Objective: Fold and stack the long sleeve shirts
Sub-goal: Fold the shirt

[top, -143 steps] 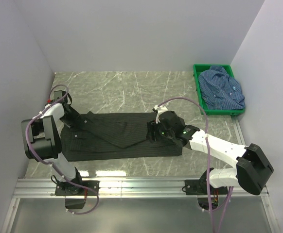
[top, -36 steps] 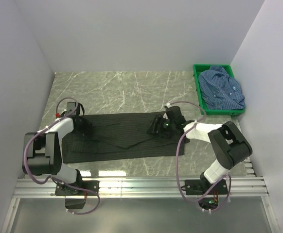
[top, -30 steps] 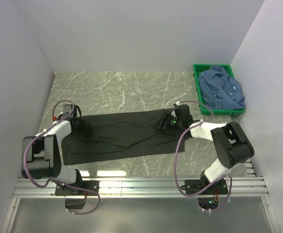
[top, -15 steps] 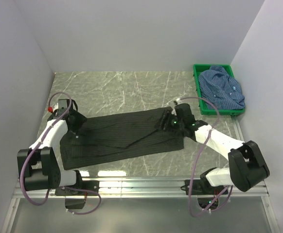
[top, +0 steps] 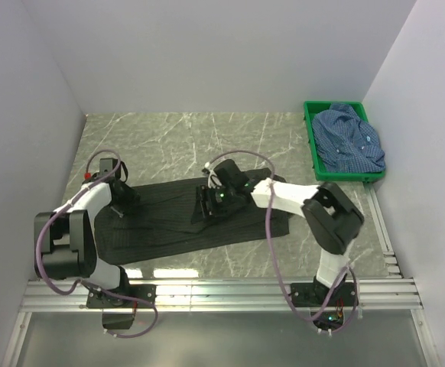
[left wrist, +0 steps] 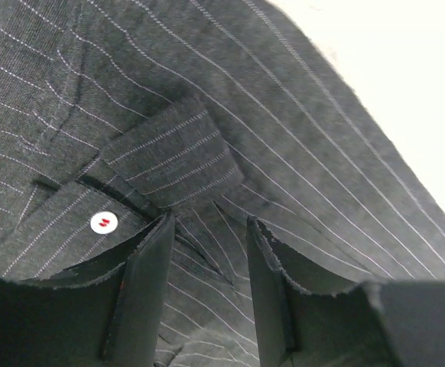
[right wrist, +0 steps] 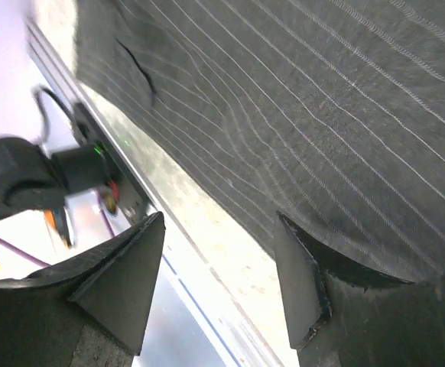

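Black pinstriped cloth takes the middle of the marble surface [top: 207, 145]: the black shirt [top: 169, 225] lies spread flat, lengthwise from left to right, its near edge running at a slant. The left arm [top: 85, 200] reaches in over the shirt's left end. On the left wrist view the left jaws stand partly open, a modest gap between the two fingers [left wrist: 150, 290], nothing pinched in it, striped cloth showing just beyond the tips. A folded collar flap [left wrist: 173, 164] sits right ahead of them, and a small white button [left wrist: 103, 222] with a red mark lies beside the left finger.

Over to the right arm [top: 284, 197]: it stretches across to the middle of the shirt. The right jaws are spread wide with nothing between them, hovering low over the stripes near the shirt's edge, pale surface showing past it.

Well apart, at the far right, the blue shirt [top: 350, 141] lies crumpled in the green crate [top: 310, 126].
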You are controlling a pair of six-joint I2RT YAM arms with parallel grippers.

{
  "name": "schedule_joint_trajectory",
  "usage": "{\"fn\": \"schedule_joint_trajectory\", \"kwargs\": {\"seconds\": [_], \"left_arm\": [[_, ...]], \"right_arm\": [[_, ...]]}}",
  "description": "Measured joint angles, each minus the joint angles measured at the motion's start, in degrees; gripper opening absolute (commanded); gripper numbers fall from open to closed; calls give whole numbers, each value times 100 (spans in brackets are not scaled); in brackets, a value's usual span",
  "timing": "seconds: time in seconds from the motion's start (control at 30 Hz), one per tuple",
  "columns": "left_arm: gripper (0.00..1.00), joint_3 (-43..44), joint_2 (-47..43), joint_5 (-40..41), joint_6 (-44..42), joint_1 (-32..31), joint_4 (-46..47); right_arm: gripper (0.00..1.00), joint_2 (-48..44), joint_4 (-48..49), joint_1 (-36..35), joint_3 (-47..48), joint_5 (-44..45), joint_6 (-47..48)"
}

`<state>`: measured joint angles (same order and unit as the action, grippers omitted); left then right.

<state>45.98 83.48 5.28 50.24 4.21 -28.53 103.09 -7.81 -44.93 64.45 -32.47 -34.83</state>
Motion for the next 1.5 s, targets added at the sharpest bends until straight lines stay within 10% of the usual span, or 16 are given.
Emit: {"fn": "schedule_joint_trajectory", "kwargs": {"seconds": [0.4, 0.7, 0.9, 1.27, 1.5], "left_arm": [[50, 13, 249, -81, 199, 190, -37], [74, 278, -315, -267, -205, 170, -590], [65, 898, -404, -245, -623, -269, -713], [58, 1375, 1440, -313, -752, -378, -538], [58, 885, 1152, -669, -529, -332, -28]], "right_arm": [[66, 400, -476, 461, -321, -96, 378], [66, -1200, -1209, 966, -1091, 1810, 472], [65, -1937, -1434, 955, -1342, 2981, 81], [59, -1143, -1176, 1427, -1471, 3458, -341], [59, 184, -1156, 1858, 42, 3497, 9]]}}
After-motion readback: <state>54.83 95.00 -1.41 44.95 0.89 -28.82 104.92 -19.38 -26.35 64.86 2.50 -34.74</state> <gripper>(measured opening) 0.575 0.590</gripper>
